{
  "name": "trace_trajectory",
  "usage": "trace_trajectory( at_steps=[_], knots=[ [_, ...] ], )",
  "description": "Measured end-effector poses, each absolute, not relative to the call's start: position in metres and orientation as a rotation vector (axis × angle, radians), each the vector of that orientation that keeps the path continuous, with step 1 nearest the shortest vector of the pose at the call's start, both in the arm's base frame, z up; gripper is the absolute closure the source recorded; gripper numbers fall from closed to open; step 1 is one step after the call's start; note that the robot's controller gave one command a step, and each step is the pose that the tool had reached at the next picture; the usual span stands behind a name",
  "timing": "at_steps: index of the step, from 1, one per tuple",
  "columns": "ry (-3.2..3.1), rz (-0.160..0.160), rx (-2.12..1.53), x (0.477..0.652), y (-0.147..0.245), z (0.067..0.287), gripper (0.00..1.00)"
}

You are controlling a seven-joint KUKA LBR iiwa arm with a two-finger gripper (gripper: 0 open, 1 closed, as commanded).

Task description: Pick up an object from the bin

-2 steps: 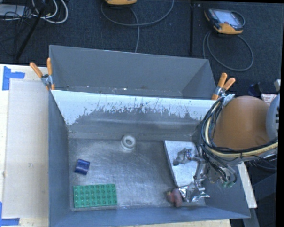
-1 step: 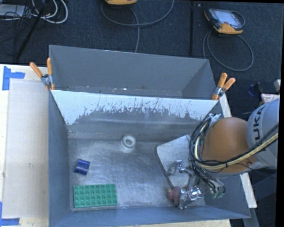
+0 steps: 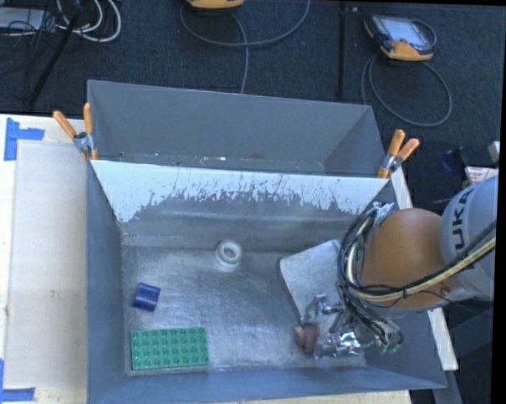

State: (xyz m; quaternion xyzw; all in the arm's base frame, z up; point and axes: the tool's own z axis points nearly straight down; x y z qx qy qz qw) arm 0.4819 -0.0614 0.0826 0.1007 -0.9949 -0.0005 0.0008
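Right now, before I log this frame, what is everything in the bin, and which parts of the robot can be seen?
bin: one, grey metal, middle of the view
ring: one, white, on the floor near the back wall, about mid-width
small cylinder: one, blue, left side of the floor
studded building plate: one, green, flat in the front left corner
sheet: one, pale grey, flat, right of centre, partly under the arm
small lump: one, brownish red, front right, close beside the gripper; kind unclear
gripper: one, metal, low over the front right of the floor
orange cover: one, on the wrist, right side
cables: several, black and yellow, looped beside the cover
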Motion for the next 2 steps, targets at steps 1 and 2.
trace_trajectory(
  at_steps=[1, 2],
  knots=[
    [-3.132, 0.002, 0.327, 0.480, -0.061, 0.193, 1.00],
    [-3.123, 0.000, 0.357, 0.484, -0.057, 0.218, 1.00]
  ],
)
